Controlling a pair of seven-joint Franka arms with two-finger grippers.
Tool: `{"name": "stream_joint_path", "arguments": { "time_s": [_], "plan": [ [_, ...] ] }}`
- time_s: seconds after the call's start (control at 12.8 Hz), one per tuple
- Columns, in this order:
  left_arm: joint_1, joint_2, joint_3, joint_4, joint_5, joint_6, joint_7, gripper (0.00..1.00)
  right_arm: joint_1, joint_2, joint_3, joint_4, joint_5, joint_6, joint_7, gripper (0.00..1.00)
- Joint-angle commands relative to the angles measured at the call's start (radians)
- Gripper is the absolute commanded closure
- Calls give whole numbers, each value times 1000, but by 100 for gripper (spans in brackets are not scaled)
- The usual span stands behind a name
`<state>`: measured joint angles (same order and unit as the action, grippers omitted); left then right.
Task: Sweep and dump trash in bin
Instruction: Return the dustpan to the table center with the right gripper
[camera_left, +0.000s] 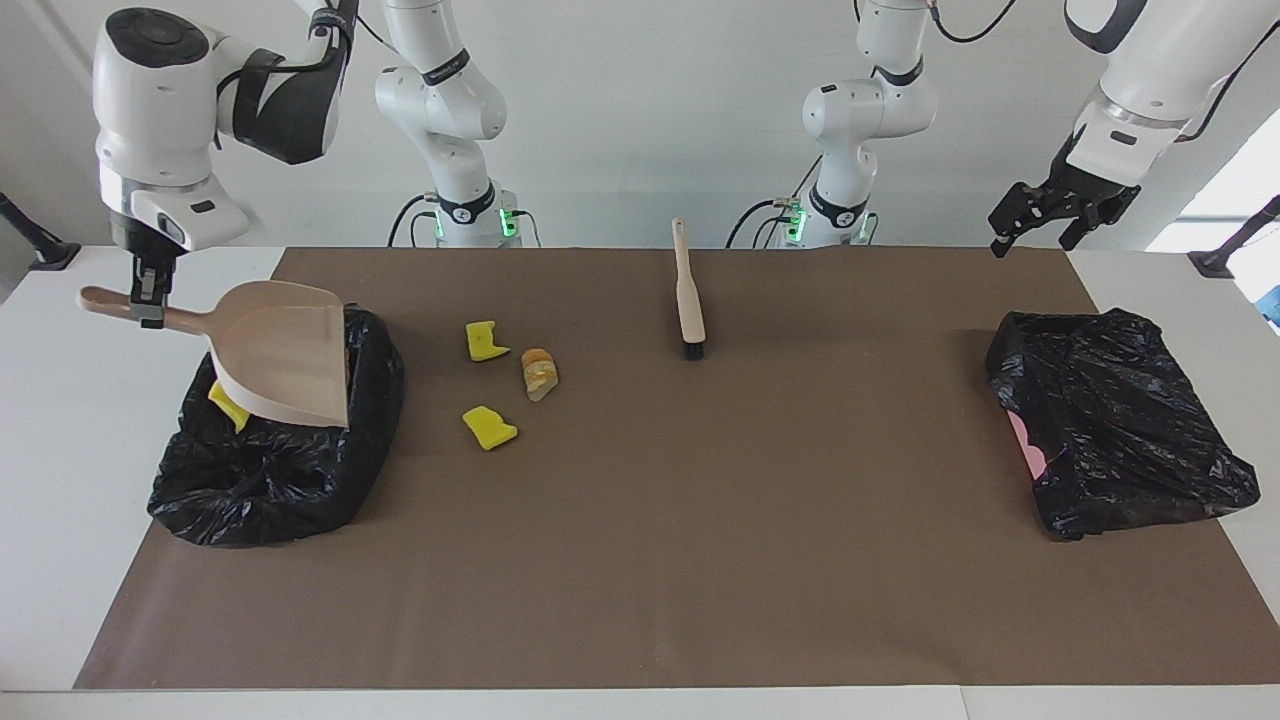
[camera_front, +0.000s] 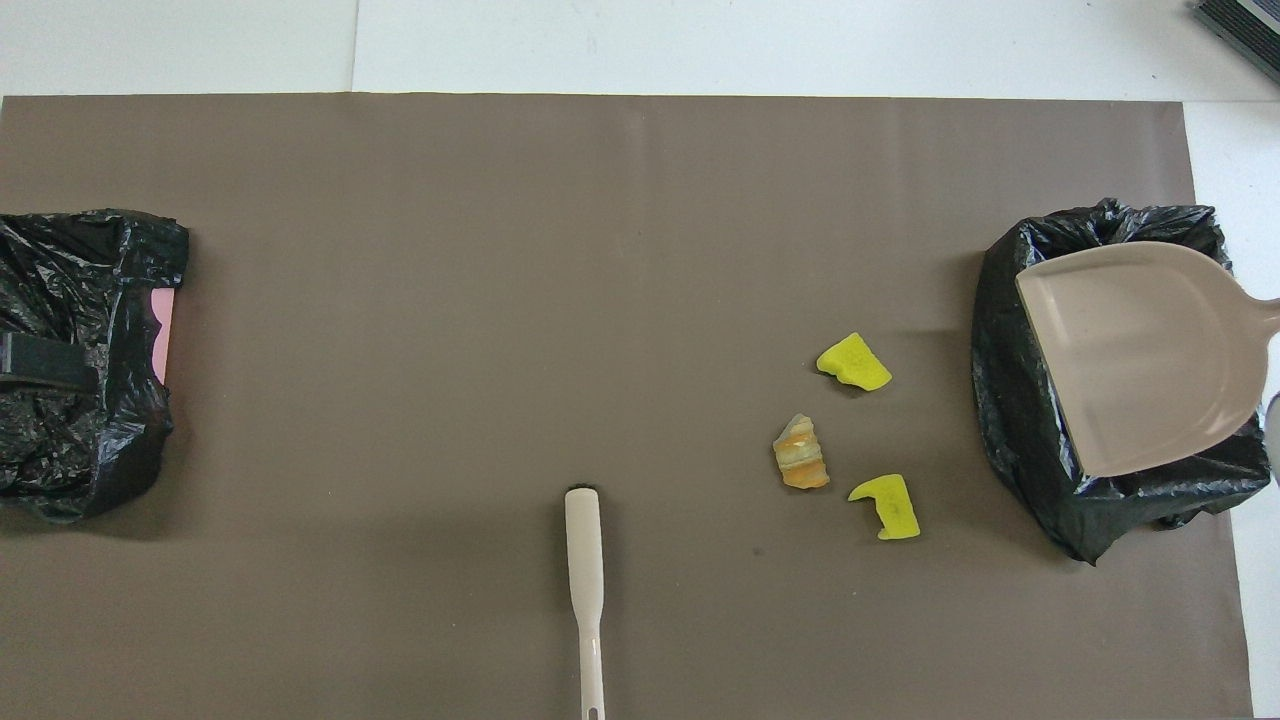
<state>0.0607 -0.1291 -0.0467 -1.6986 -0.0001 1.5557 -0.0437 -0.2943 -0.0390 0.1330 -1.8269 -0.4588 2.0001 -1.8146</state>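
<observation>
right gripper (camera_left: 150, 300): clamped on the dustpan handle, over the table edge beside the bin at the right arm's end.
dustpan (camera_left: 280, 365): hangs from that gripper, tilted mouth-down over the bin just below and beside the gripper; pan looks empty in the overhead view.
bin (camera_left: 290, 470): black-bag-lined, directly under the pan; one yellow foam wedge (camera_left: 228, 405) shows inside, under the pan lip.
brush (camera_left: 688, 300): lies flat mid-table near the robots, bristles pointing away from them, well apart from both grippers, nobody holding it.
trash on mat: three pieces left, beside the bin toward table centre — foam wedge (camera_left: 485, 341), bread lump (camera_left: 539, 373), foam wedge (camera_left: 488, 427).
left gripper (camera_left: 1040, 228): fingers spread, holding nothing, waits in the air over the table's left-arm end, near the second bag-lined bin (camera_left: 1110, 420).
step: dumping, judged about finished; more sweeping remains.
how to do well: keep the lip inside the bag rim, tilt steeply so nothing sticks, don't snag the bag when lifting out.
</observation>
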Motion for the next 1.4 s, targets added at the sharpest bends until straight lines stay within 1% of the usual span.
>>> {"name": "stream_joint_path", "arguments": {
  "time_s": [0.0, 0.16, 0.31, 0.47, 0.62, 0.78, 0.94, 1.01, 1.32],
  "plan": [
    [2, -9, -2, -15, 5, 15, 10, 0, 59, -6, 4, -46, 48, -9, 180, 100],
    [4, -9, -2, -16, 5, 15, 10, 0, 124, 17, 4, -48, 60, -11, 329, 100],
    [5, -9, -4, -15, 5, 17, 10, 0, 170, 48, 2, -48, 142, -17, 462, 100],
    [-1, -9, -4, -21, 3, 18, 8, 0, 222, 83, 4, -48, 193, -17, 634, 100],
    [-4, -14, -4, -33, -40, 24, 5, 0, 299, 99, 4, -48, 198, -17, 829, 100],
    [-21, -10, -4, -33, -44, 29, 11, 0, 354, 119, 4, -45, 216, -14, 984, 100],
    [-24, -9, -4, -32, -44, 38, 11, 0, 392, 155, 4, -37, 323, 0, 1133, 100],
    [-25, -9, -4, -32, -44, 38, 11, 0, 423, 172, 4, -26, 345, 8, 1211, 100],
    [-25, -10, -4, -33, -44, 37, 11, 0, 564, 250, 4, 21, 391, 46, 1652, 100]
  ]
}}
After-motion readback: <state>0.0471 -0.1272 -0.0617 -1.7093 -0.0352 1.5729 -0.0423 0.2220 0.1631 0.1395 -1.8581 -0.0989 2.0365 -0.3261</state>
